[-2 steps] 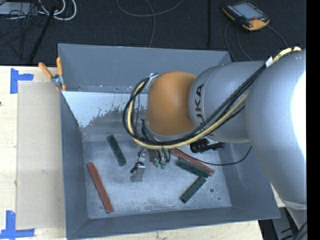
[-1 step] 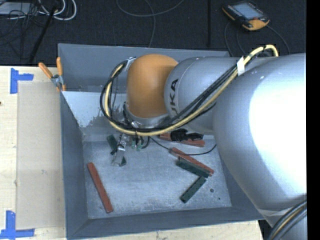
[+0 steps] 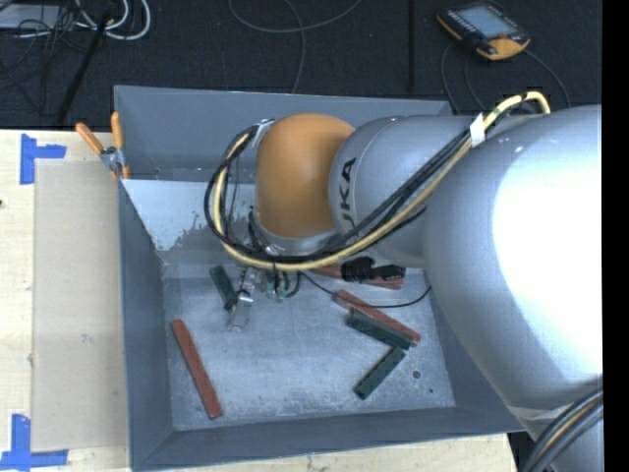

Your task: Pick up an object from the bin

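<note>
Gripper [image 3: 242, 299] low over the bin's [image 3: 147, 303] left-centre floor, a short dark green bar [image 3: 223, 283] just beside it.
Camera view: whether it is open or closed I cannot tell. A good pick likely means centring across the bar's narrow width. The left wall is near; open floor lies toward the red-brown stick [image 3: 197, 369].

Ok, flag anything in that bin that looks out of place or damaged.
Nothing stands out. A red-brown stick lies flat at the lower left; dark green sticks and a reddish one lie loosely piled at the right. None looks broken.
</note>
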### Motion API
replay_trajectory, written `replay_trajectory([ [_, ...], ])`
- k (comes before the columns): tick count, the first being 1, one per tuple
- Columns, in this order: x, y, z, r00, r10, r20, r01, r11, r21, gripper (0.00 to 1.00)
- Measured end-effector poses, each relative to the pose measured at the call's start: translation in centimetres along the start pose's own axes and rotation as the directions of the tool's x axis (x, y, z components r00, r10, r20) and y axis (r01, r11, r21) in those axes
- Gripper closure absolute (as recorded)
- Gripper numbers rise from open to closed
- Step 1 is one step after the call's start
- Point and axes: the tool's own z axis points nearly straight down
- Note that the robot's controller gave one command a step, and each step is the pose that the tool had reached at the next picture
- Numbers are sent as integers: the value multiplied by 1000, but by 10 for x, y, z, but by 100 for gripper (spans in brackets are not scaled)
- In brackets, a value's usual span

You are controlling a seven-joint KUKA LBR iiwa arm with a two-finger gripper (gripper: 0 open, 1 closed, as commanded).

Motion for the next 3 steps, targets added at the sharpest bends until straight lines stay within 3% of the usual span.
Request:
replay_trajectory([
  [1,-7,-2,35,979,205,-1,-205,979,0,0],
  [2,-4,3,40,996,93,3,-93,996,0,100],
  [3,-4,3,39,996,86,2,-86,996,0,100],
])
